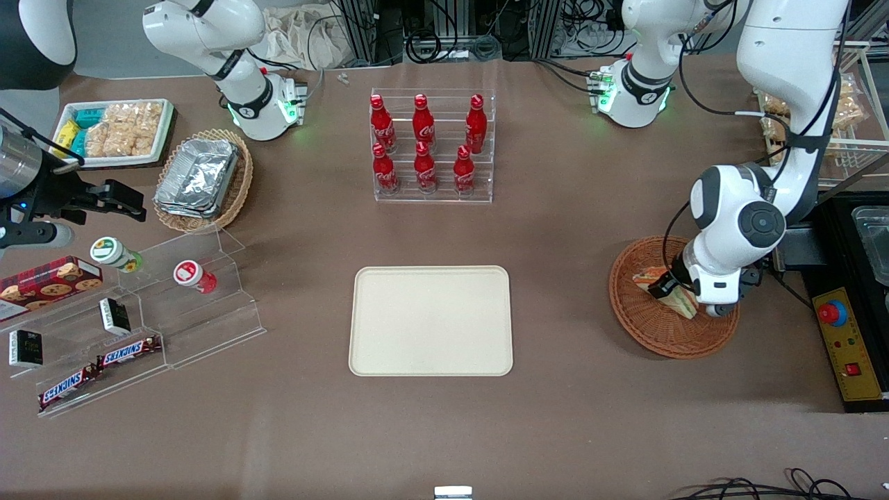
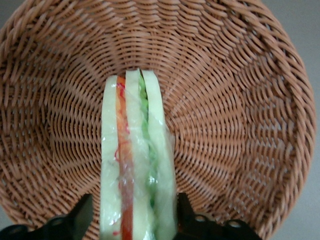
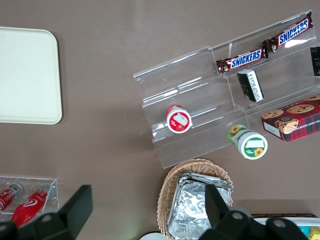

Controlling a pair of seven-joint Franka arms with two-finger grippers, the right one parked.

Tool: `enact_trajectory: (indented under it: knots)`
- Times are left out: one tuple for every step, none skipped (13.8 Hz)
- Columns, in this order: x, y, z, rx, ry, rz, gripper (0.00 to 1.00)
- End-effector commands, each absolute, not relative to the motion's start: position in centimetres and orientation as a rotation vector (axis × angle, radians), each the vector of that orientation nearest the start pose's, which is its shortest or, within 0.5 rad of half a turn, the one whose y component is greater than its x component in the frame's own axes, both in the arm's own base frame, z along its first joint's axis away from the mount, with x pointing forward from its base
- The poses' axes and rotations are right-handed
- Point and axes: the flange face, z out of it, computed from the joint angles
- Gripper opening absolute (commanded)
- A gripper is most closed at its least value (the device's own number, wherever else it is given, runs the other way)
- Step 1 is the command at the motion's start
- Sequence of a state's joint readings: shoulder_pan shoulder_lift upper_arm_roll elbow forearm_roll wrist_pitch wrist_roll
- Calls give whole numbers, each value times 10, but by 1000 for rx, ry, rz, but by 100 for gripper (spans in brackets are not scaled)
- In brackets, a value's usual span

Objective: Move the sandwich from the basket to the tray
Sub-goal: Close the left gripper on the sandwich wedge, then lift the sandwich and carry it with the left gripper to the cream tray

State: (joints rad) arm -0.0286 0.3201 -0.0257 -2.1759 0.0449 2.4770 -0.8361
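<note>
The sandwich [image 1: 677, 297] [image 2: 136, 165], a clear-wrapped wedge of white bread with red and green layers, lies in the round reddish-brown wicker basket [image 1: 653, 333] [image 2: 235, 115] toward the working arm's end of the table. My left gripper [image 1: 696, 303] [image 2: 131, 214] is lowered into the basket and straddles the sandwich's wide end. It is open: one finger [image 2: 182, 212] is at the bread's side, and the other finger [image 2: 82, 215] stands a little off it with wicker showing between. The cream tray [image 1: 430, 321] [image 3: 25, 75] lies bare in the table's middle.
A clear rack of red cola bottles [image 1: 430, 146] stands farther from the front camera than the tray. Toward the parked arm's end are a paler basket of foil containers [image 1: 201, 177], a snack tray [image 1: 114, 130] and acrylic steps with snacks [image 1: 139, 326]. A control box [image 1: 849, 344] lies beside the basket.
</note>
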Motion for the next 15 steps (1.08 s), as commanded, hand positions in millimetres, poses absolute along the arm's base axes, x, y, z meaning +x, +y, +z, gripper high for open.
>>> enact_trajectory:
  knots:
    - [563, -26, 232, -2890, -1153, -28, 39]
    - [564, -26, 232, -2890, -1153, -28, 26]
    - [565, -25, 238, -2894, -1153, -41, 5]
    - [566, -25, 248, -2905, -1138, -64, 0]
    - [567, -26, 266, -2910, -1133, -93, 0]
    - [568, -31, 289, -2913, -1115, -93, 0]
    - [569, -38, 314, -2917, -1082, -79, 0]
    - [571, -57, 339, -2939, -1004, -52, 0]
    - [574, -84, 359, -2967, -895, -14, 0]
    - [575, -113, 376, -2989, -790, 30, 0]
    - [574, -149, 391, -3024, -681, 40, 0]
    - [572, -182, 397, -3061, -586, 35, 0]
    - [568, -212, 400, -3103, -477, 30, 0]
    - [567, -244, 398, -3143, -358, 41, 0]
    - [565, -273, 389, -3176, -262, 64, 0]
